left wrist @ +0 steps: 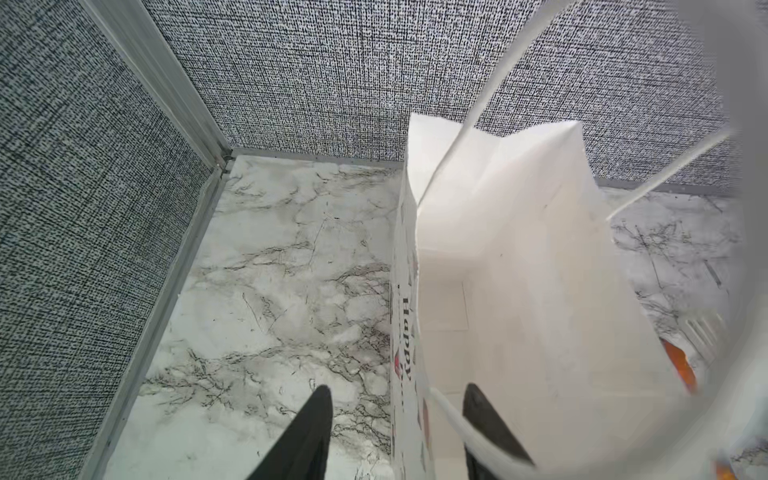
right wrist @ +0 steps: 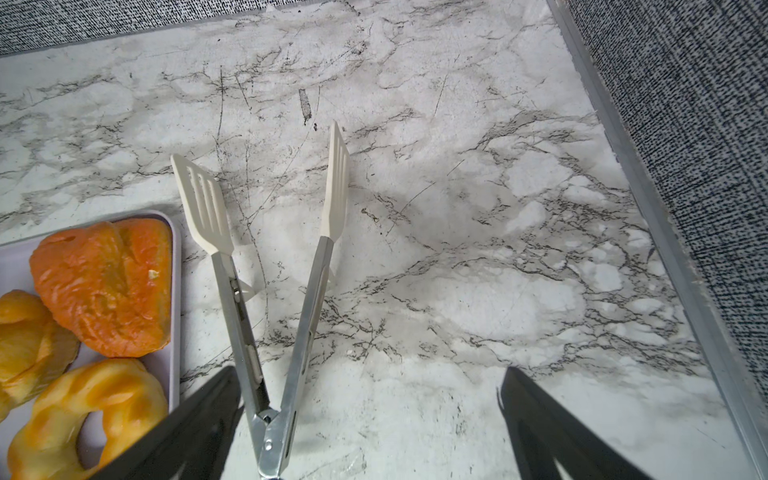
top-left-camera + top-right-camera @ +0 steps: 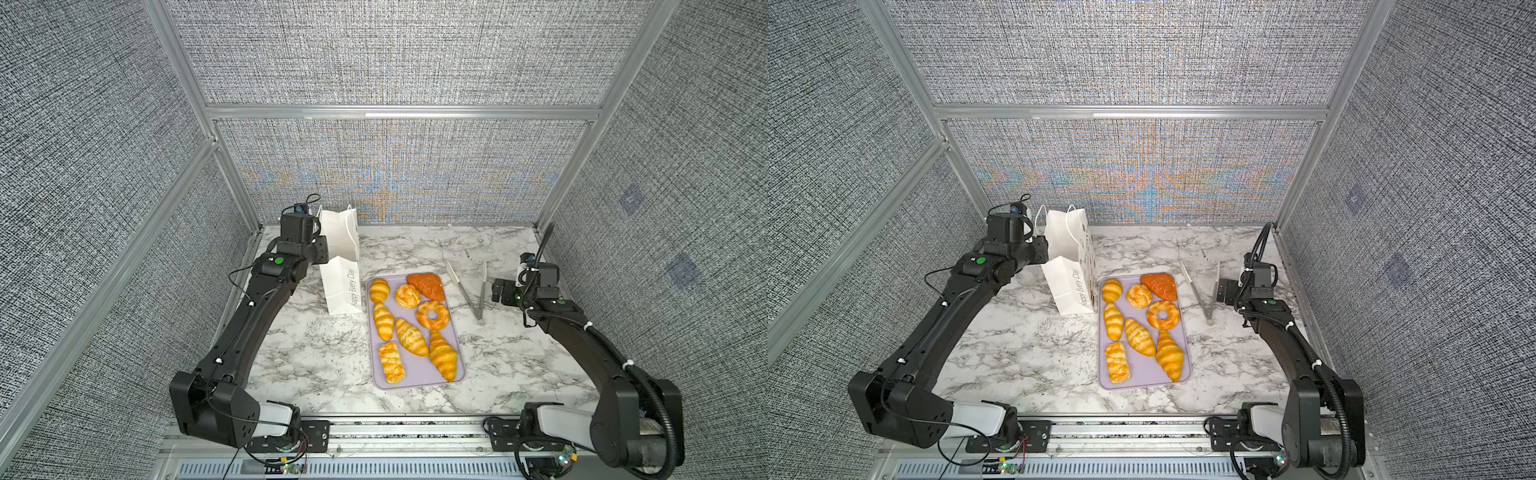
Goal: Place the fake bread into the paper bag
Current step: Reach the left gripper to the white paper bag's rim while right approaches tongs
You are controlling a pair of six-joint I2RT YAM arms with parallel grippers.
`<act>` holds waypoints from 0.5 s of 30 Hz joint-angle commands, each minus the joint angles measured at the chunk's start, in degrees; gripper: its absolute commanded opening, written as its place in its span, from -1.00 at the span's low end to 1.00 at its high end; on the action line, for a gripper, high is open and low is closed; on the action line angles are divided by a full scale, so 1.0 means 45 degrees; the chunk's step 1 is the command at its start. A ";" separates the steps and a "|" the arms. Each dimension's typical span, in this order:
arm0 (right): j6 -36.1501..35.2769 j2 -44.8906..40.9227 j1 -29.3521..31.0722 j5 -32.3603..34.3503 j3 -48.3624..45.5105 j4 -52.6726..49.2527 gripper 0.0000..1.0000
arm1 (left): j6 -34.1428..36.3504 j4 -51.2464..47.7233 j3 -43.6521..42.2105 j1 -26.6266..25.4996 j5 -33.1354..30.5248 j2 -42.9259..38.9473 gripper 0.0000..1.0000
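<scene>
The paper bag (image 3: 340, 266) (image 3: 1069, 266) stands upright and open at the back left, white with "Happy Every Day" on its side. My left gripper (image 1: 395, 388) is open at the bag's (image 1: 519, 270) mouth. One finger (image 1: 478, 407) is inside, the other outside, with the bag's wall and a handle between them. The fake bread (image 3: 409, 336) (image 3: 1140, 336) lies on the lilac tray (image 3: 417, 372): several croissants, a bun, a ring doughnut (image 2: 91, 411) and a reddish wedge (image 2: 104, 286). Right of the tray my right gripper (image 3: 498, 291) (image 2: 370, 382) is open and holds nothing.
Metal tongs (image 3: 478, 291) (image 2: 266, 332) with cream slotted tips lie spread on the marble top between the tray and my right gripper, their hinge beside one right finger. Fabric walls with aluminium rails close in the back and both sides.
</scene>
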 commanded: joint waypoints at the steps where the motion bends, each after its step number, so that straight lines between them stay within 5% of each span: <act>1: 0.0198 0.0178 0.0139 0.0128 0.0109 -0.0071 0.97 | -0.0044 0.0382 0.0165 0.0097 0.0492 0.0243 0.01; 15: -0.0159 0.0419 0.0595 0.0916 0.0432 -0.0458 0.97 | -0.0204 0.0510 0.0656 0.0386 0.0791 0.0833 -0.47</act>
